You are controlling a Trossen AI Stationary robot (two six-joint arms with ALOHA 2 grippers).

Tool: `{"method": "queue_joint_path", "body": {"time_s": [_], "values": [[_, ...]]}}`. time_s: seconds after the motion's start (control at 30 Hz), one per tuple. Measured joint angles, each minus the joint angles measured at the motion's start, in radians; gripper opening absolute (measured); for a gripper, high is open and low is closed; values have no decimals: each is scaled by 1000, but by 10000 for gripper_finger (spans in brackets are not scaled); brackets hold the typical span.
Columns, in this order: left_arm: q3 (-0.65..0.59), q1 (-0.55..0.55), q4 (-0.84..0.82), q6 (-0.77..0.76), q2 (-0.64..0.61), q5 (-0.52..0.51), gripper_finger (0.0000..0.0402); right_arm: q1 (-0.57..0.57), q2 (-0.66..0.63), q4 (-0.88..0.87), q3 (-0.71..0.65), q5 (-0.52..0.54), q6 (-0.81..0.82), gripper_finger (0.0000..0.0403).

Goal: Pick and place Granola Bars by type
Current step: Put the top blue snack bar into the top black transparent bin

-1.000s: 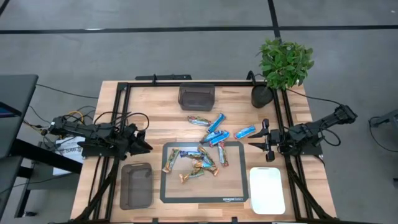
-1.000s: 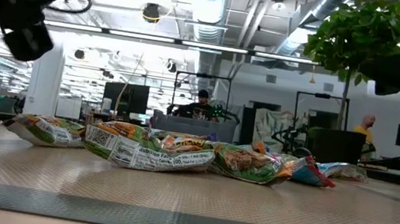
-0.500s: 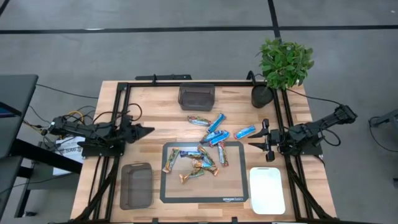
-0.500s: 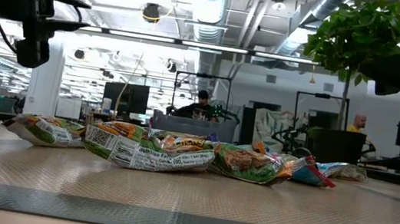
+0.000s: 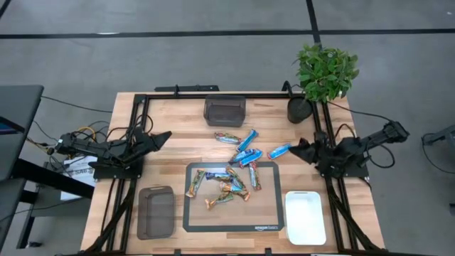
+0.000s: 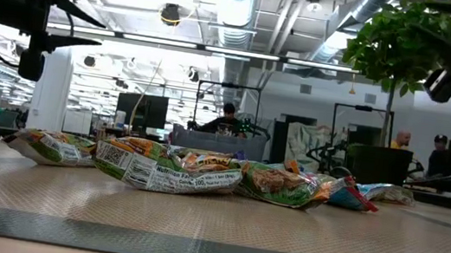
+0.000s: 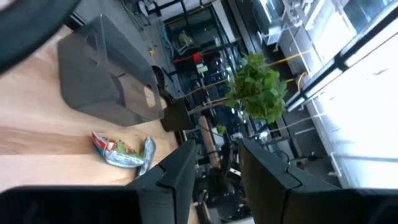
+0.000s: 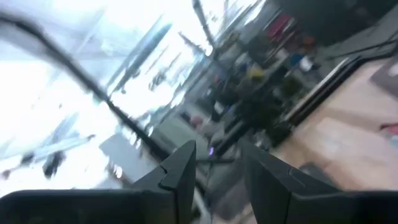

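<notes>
The granola bars lie in a loose heap at the table's middle. Blue ones (image 5: 247,139) (image 5: 279,151) and a green-and-white one (image 5: 227,138) rest flat on the wood. Brown-orange ones (image 5: 222,200) (image 5: 195,182) and others lie on the dark-edged tan mat (image 5: 232,222). My left gripper (image 5: 162,135) hovers open at the table's left side, raised and pointing past the heap toward the plant, well apart from it; its wrist view shows the open fingers (image 7: 216,146) and the green-and-white bar (image 7: 118,152) ahead. My right gripper (image 5: 295,148) hovers open just right of the nearest blue bar, raised above it (image 8: 217,149).
A dark grey bin (image 5: 225,110) stands at the far middle, another (image 5: 156,212) near left. A white tray (image 5: 306,217) lies near right. A potted plant (image 5: 325,71) stands at the far right corner. A black frame (image 5: 213,94) borders the table. People show in the room behind (image 6: 228,118).
My left gripper has swung toward the far edge, turning from pointing down at the table to pointing level past the heap. My right gripper has tipped upward and turned about its wrist, shifting slightly toward the far edge. The bars have kept still.
</notes>
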Motion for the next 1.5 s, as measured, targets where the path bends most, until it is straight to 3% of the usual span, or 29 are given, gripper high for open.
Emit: {"method": "queue_joint_path", "body": {"time_s": [0.33, 0.53, 0.7, 0.9, 1.2, 1.37, 1.5], "values": [[0, 0, 0, -30, 0, 2, 116, -89, 0, 142, 0, 32, -188, 118], [0, 0, 13, -23, 0, 16, 116, -146, 0, 235, 3, 34, -117, 118], [18, 0, 184, 183, 35, 97, 116, -187, 45, -4, 124, -46, -77, 120], [204, 0, 130, 389, 184, 144, 116, -223, 282, -446, 398, -55, -81, 144], [519, 12, -268, 463, 573, 187, 116, -311, 678, -895, 729, -57, -242, 172], [641, 57, -411, 464, 775, 186, 116, -375, 881, -996, 832, -144, -388, 174], [710, 104, -454, 501, 888, 210, 116, -423, 1041, -995, 898, -283, -580, 168]]}}
